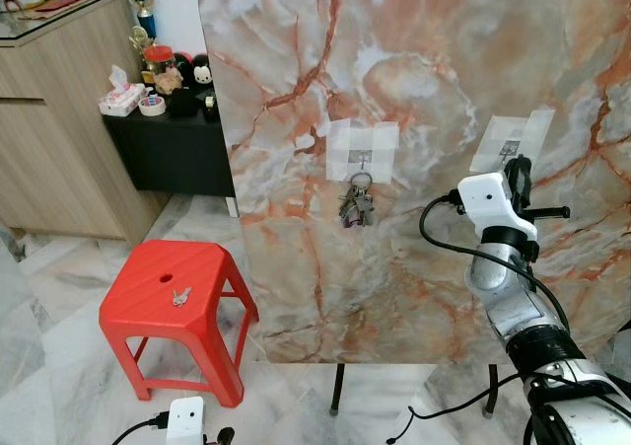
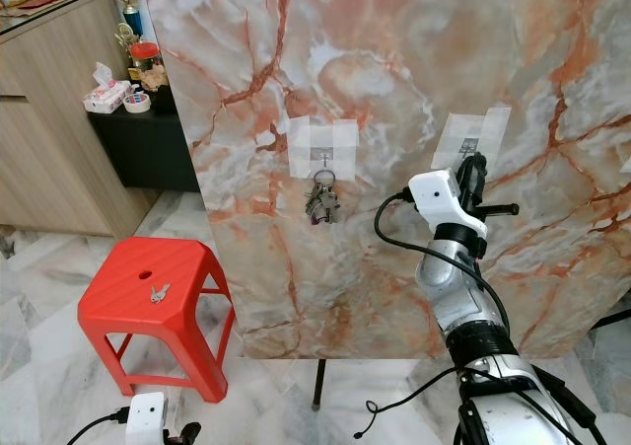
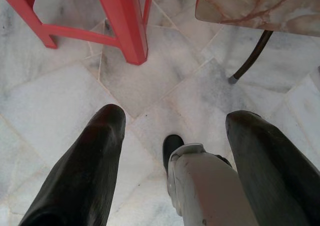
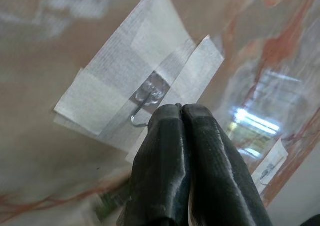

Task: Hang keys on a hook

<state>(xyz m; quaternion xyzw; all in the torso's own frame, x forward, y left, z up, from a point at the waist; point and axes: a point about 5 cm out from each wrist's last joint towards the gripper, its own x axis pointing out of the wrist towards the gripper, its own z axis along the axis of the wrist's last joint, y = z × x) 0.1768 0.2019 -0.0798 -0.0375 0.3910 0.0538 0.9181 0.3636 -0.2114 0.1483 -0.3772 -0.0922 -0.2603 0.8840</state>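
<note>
Covering its hook [image 4: 142, 107], right gripper [image 4: 182, 108] (pinched closed, nothing visibly held).

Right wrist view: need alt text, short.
The right pincer, its two black fingers pressed shut with nothing visible between them, sits just in front of a small metal hook taped to the marble-patterned board. The hook is bare. A second taped hook shows farther along the board.

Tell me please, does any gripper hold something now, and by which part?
Nothing is held. The right gripper is shut with no key between its fingers, just before the taped hook. The left gripper is open above the floor.
</note>
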